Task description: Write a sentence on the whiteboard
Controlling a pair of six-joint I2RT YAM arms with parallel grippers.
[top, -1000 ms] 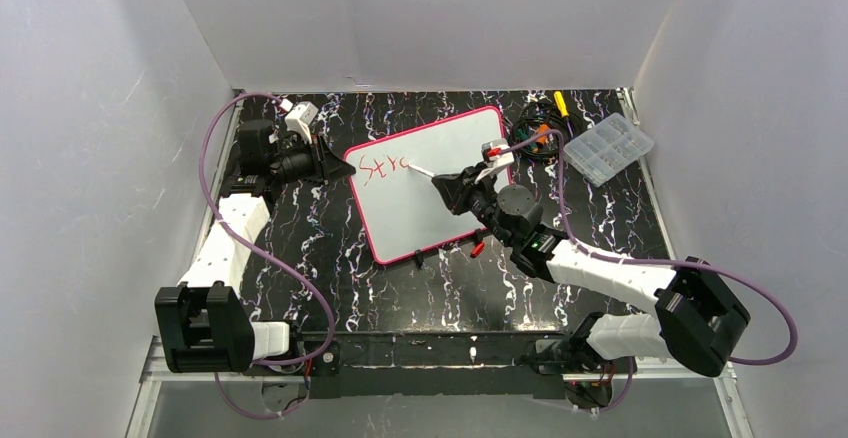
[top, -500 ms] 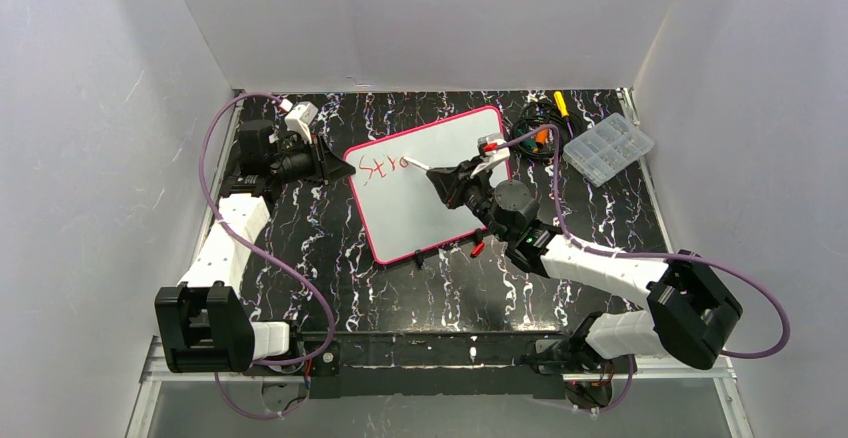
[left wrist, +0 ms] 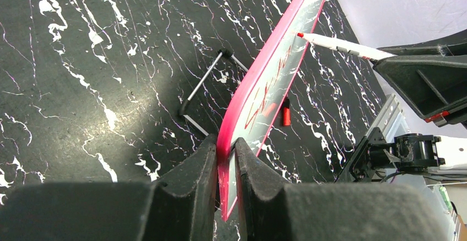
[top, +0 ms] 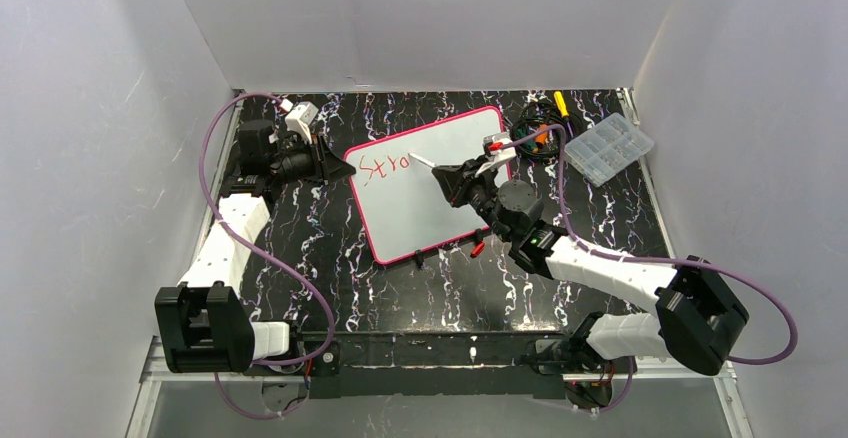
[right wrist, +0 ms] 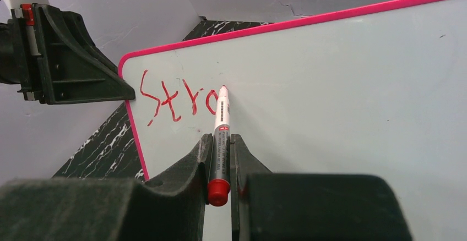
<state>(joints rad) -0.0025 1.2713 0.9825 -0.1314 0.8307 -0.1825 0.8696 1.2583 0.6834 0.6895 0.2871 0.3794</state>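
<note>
The whiteboard [top: 432,216], white with a pink-red border, lies slanted on the black marbled table. My left gripper [top: 341,166] is shut on its left edge, and the border [left wrist: 258,81] runs up from between the fingers of the left gripper [left wrist: 226,144]. My right gripper [top: 452,180] hovers over the board, shut on a red-capped marker [right wrist: 221,126]. The marker's tip rests just right of the sentence [right wrist: 177,100], which reads "Stro" in red. In the top view the sentence [top: 385,166] sits near the board's left corner.
A clear plastic compartment box [top: 608,148] lies at the back right, next to a tangle of cables and a screwdriver [top: 545,123]. A loose red cap [top: 478,249] and black clips [top: 420,256] sit by the board's near edge. A wire stand [left wrist: 206,84] lies beneath the board.
The right gripper drew the marker round and closed the letter "o"; the tip now sits slightly higher and to the right. The left gripper and the board have not moved.
</note>
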